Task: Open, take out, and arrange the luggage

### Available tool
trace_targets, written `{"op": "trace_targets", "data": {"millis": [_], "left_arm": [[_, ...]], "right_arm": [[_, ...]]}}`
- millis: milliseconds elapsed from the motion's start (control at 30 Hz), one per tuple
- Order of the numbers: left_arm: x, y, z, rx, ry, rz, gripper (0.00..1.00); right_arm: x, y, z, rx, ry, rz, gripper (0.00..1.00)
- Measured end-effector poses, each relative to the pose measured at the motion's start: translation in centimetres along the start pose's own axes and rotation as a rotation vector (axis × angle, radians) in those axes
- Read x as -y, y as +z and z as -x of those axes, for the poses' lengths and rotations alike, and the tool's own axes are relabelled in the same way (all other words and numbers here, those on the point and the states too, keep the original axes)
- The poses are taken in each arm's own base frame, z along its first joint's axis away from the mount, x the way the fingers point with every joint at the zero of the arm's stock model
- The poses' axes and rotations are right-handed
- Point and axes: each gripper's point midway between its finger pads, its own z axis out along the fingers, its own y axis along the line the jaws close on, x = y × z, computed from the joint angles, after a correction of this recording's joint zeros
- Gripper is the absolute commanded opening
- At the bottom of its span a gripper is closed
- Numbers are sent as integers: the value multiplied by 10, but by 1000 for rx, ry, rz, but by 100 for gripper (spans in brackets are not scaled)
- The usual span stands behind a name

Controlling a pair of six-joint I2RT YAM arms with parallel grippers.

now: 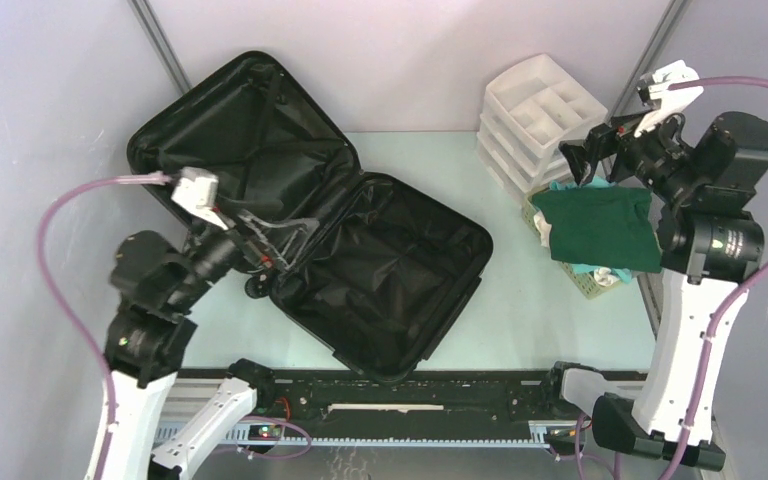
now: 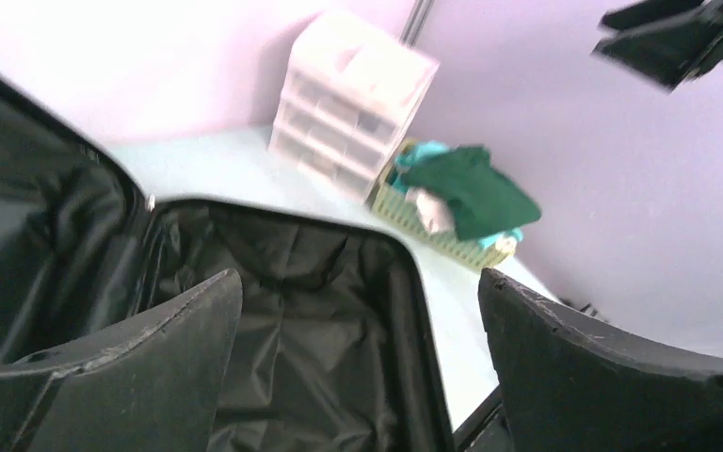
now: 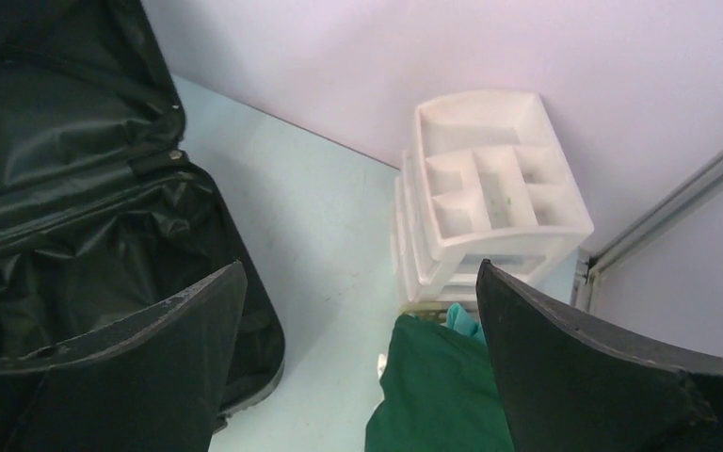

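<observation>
The left end effector (image 2: 360,282) has its two black fingers spread wide with nothing between them. It hangs over the hinge area of the large black hard-shell suitcase (image 1: 400,265), left of centre in the overhead view. The suitcase lies open on the pale green counter (image 1: 540,310). One half sits flat in the middle of the frame and the other spreads toward the upper left corner, both showing crumpled black fabric lining.

The right end effector (image 3: 358,273) is also open, its fingers well apart and holding nothing. It hovers at the upper right of the overhead view, above the near edge of a white plastic three-tier drawer organizer (image 1: 540,110) that stands against the back wall. Just below that organizer in the frame sits a pale yellow perforated basket (image 1: 590,283). A dark green folded cloth (image 1: 600,225) is draped over the basket, with teal fabric peeking out underneath it.
</observation>
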Motion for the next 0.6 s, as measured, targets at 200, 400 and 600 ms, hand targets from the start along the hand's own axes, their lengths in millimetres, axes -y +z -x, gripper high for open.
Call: {"op": "trace_targets", "data": {"millis": [200, 400, 600], "left_arm": [[47, -32, 83, 154, 46, -71, 100], [57, -38, 104, 167, 52, -74, 100], [53, -35, 97, 133, 38, -60, 100]], "right_arm": [[-30, -34, 31, 46, -31, 76, 100], [-52, -52, 41, 59, 25, 123, 100], [-65, -63, 41, 53, 103, 143, 100]]}}
